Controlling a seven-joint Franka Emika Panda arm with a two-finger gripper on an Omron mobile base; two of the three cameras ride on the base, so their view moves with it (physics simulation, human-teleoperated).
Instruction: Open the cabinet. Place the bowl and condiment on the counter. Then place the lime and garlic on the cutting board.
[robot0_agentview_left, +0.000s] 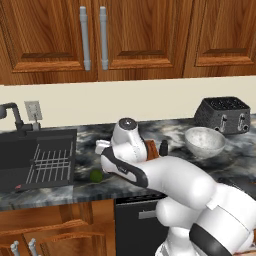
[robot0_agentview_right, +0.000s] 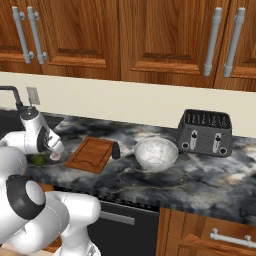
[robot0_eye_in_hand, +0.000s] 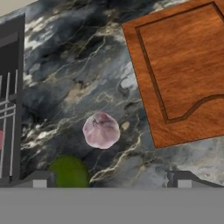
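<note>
While base views show bowl (robot0_agentview_right: 156, 152) and condiment (robot0_agentview_right: 116, 150) on counter (robot0_agentview_right: 210, 175), hand cam shows garlic (robot0_eye_in_hand: 101, 130) and lime (robot0_eye_in_hand: 69, 172) beside cutting board (robot0_eye_in_hand: 183, 74). Gripper (robot0_eye_in_hand: 111, 179) spread wide, holding nothing.

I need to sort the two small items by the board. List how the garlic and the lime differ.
The garlic is whitish-pink; the lime is green. The garlic lies nearer the cutting board; the lime lies nearer the sink rack. Both are small, rounded, and rest on the counter, off the board.

Cutting board (robot0_agentview_left: 151, 148) mostly behind arm in left base view only
</note>
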